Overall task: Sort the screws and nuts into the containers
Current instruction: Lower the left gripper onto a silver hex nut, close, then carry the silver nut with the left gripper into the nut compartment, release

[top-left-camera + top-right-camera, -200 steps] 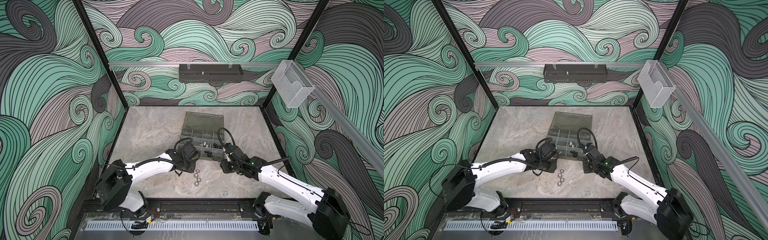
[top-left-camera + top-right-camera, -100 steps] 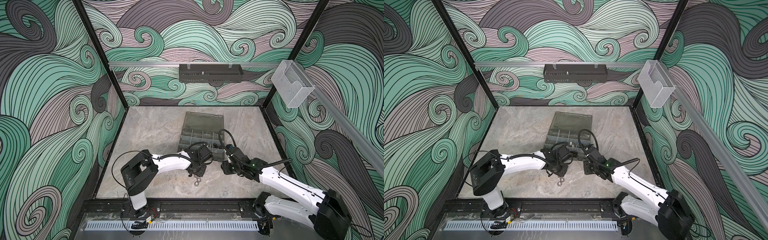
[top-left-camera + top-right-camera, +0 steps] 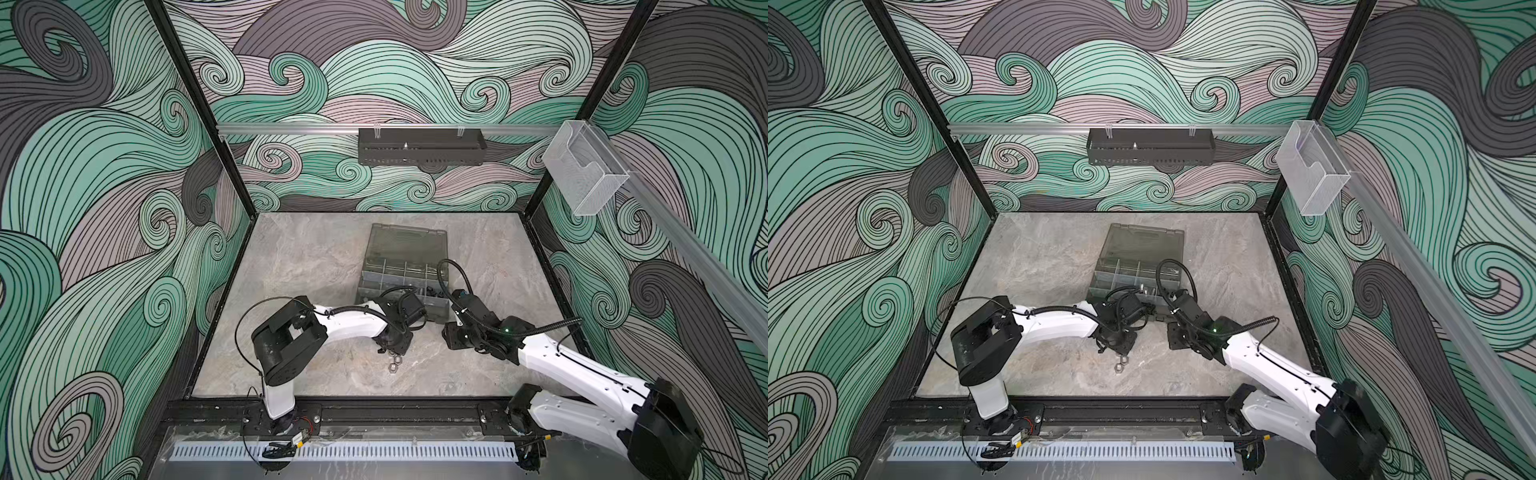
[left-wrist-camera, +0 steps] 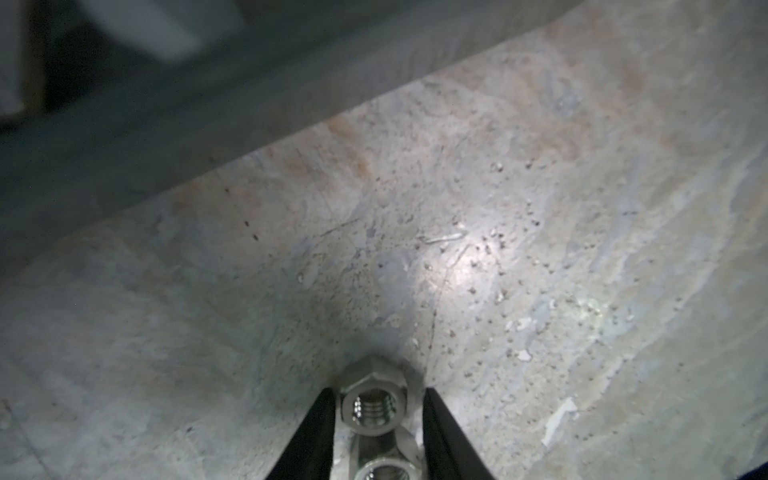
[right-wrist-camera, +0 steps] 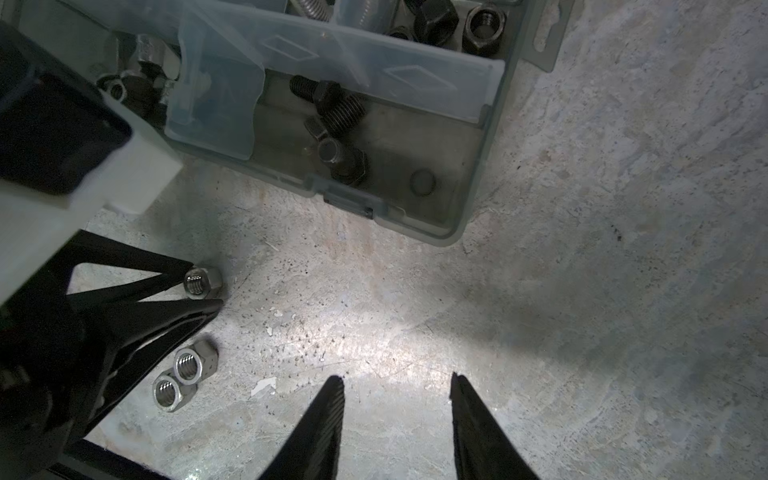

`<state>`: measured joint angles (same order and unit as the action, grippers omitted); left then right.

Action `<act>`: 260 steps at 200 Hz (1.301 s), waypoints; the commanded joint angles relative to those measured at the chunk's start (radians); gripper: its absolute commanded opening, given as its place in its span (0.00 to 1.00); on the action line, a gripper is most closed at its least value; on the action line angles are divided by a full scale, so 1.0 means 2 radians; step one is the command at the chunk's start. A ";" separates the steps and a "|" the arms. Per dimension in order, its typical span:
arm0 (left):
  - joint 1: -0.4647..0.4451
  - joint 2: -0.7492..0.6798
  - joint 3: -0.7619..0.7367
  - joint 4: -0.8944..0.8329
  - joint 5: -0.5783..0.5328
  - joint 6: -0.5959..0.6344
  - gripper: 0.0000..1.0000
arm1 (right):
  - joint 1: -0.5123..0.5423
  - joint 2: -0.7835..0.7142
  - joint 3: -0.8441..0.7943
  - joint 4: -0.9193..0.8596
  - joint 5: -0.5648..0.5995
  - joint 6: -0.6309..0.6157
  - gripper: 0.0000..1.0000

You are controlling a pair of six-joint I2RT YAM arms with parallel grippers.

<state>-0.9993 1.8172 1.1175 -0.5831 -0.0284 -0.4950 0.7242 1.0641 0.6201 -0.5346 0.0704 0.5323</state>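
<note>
**Item 1, containers** (image 5: 395,216): a grey organizer case. Its lid (image 3: 405,243) is folded flat behind it, so you can reach every compartment from above. The near corner compartment holds the black screws (image 5: 332,112), and the neighbouring one holds black nuts (image 5: 484,18). Like sits with like, so I judge the sorting well along.

**Item 2, silver nuts** (image 5: 189,365): four, unsorted. They are clustered on the counter (image 5: 582,291) just in front of the case, a short carry from it.

**Item 3, left end effector** (image 4: 379,390): its tips are down at the counter, astride the leading nut (image 4: 372,409). The gap is narrow, yet wider than the nut. One finger (image 4: 320,424) touches the nut, and a sliver of counter shows at the other. You bracket it; you do not clamp it. A second nut (image 4: 380,471) lies just beside it, perhaps touching, so close squarely or you may nudge both.

**Item 4, right end effector** (image 5: 397,378): moderately parted, empty and touching nothing. It is over bare counter near the case corner, set apart from the left, which I judge keeps your pick unobstructed.
</note>
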 commanded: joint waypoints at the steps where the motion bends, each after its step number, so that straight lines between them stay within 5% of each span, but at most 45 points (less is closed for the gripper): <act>1: -0.004 0.016 0.016 -0.010 -0.002 0.008 0.37 | -0.002 -0.003 -0.006 -0.001 -0.001 0.004 0.44; 72: -0.004 0.012 0.018 -0.013 -0.016 0.009 0.21 | -0.002 -0.005 -0.005 -0.003 -0.001 0.006 0.44; 143: 0.039 -0.060 0.073 -0.030 -0.050 0.067 0.19 | -0.002 -0.018 -0.008 -0.009 0.001 0.006 0.44; 206: 0.120 0.024 0.187 -0.048 -0.024 0.117 0.19 | -0.002 -0.031 -0.011 -0.015 -0.007 0.015 0.44; 260: 0.145 0.093 0.260 -0.066 -0.019 0.138 0.20 | -0.002 -0.053 -0.021 -0.025 -0.006 0.019 0.44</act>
<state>-0.7223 1.9636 1.5787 -0.6548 -0.0807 -0.2554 0.7242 0.9794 0.5949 -0.5514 0.0593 0.5579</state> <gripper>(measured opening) 0.215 0.436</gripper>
